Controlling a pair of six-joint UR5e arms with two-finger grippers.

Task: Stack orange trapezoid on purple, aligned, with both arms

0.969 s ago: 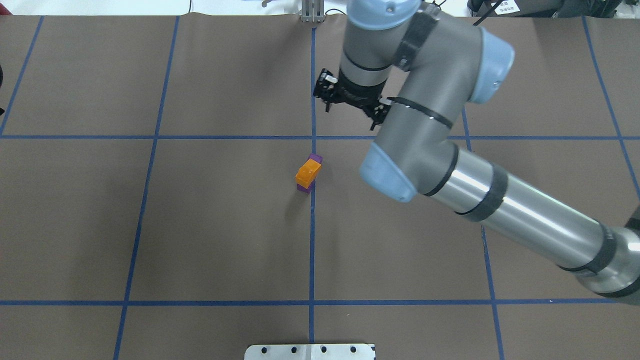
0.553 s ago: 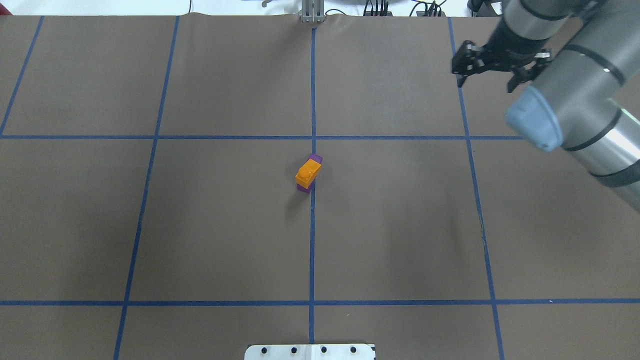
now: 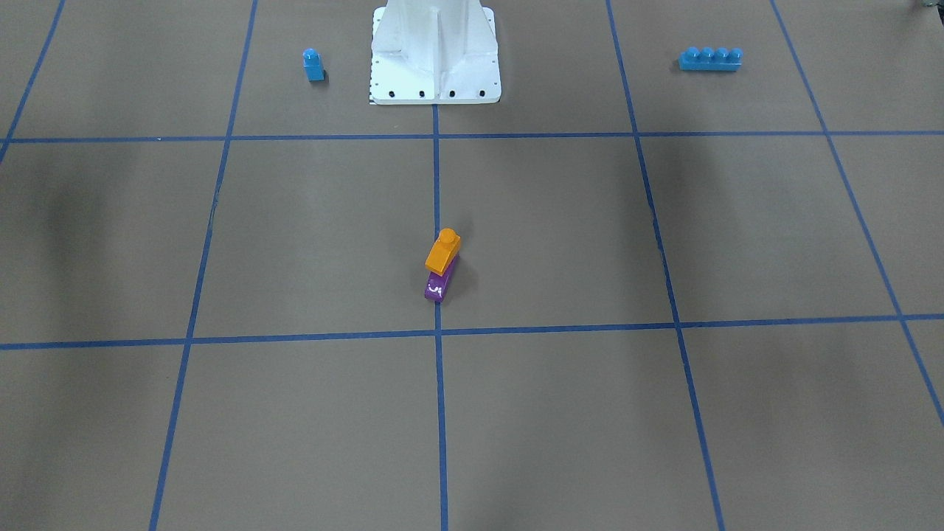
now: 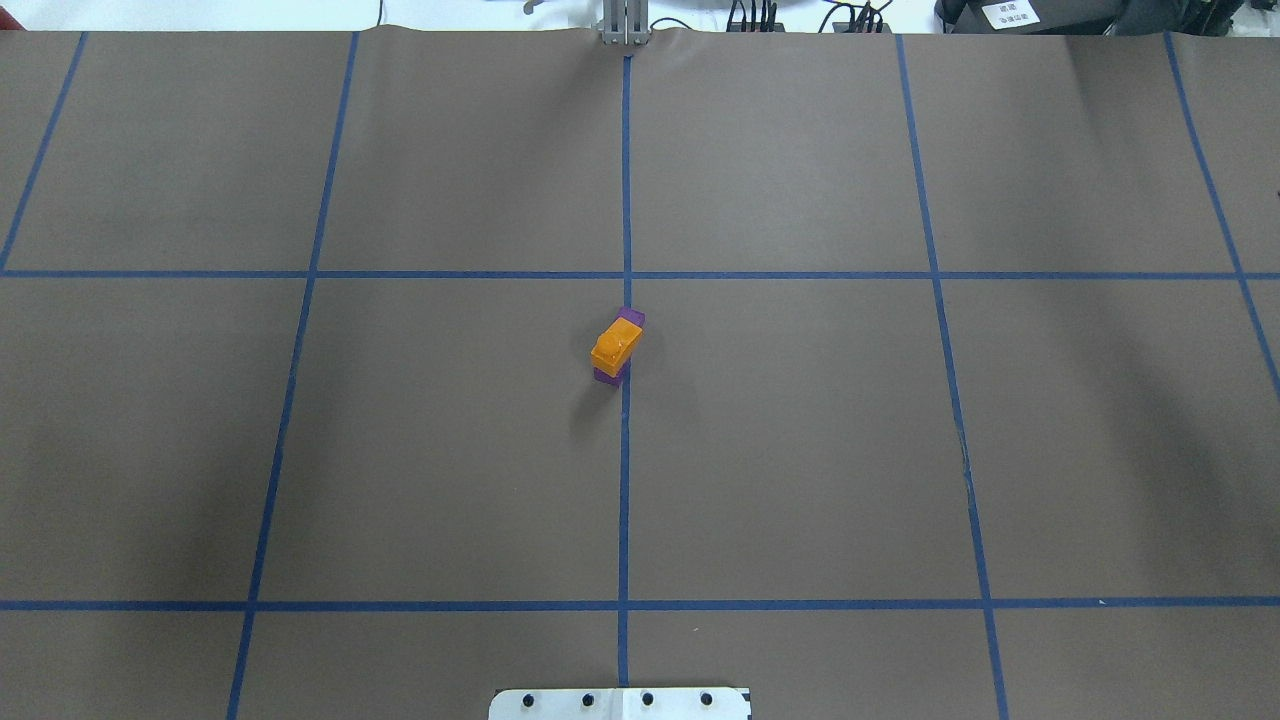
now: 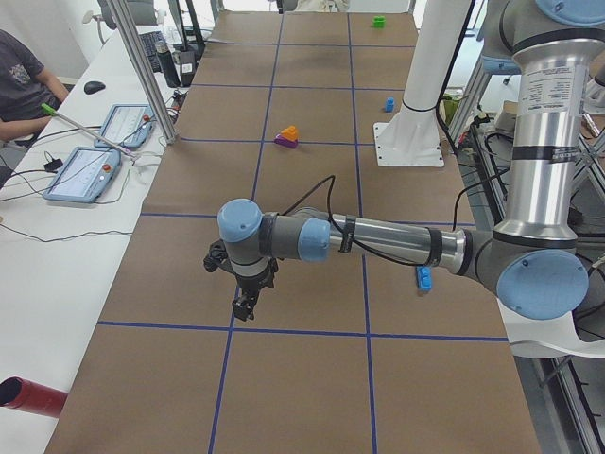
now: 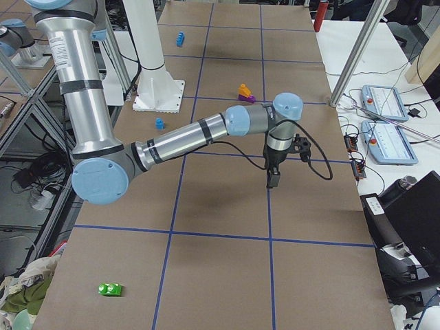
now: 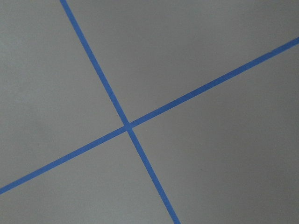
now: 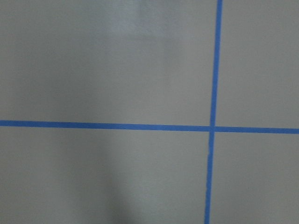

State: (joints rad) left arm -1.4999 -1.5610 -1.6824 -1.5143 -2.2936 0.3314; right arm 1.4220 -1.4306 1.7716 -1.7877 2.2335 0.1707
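Observation:
The orange trapezoid (image 3: pixel 442 252) sits on top of the purple brick (image 3: pixel 436 286) at the middle of the table, on the centre blue line. From overhead, the orange trapezoid (image 4: pixel 616 345) lies along the purple brick (image 4: pixel 632 317), which peeks out at both ends. Neither gripper touches them. The left gripper (image 5: pixel 243 307) shows only in the exterior left view, pointing down over the mat far from the stack. The right gripper (image 6: pixel 273 182) shows in the exterior right view and at the very top edge of the left one, likewise far away. Both grippers are open. Both wrist views show only mat and tape lines.
A small blue single-stud brick (image 3: pixel 313 65) and a long blue four-stud brick (image 3: pixel 710 58) lie either side of the white robot base (image 3: pixel 435 51). A green brick (image 6: pixel 110 289) lies near the right end. Operators' tablets (image 5: pixel 95 170) lie on the side table.
The right arm swung from above the table's back centre out to the right and left the overhead view. The orange-on-purple stack has not moved.

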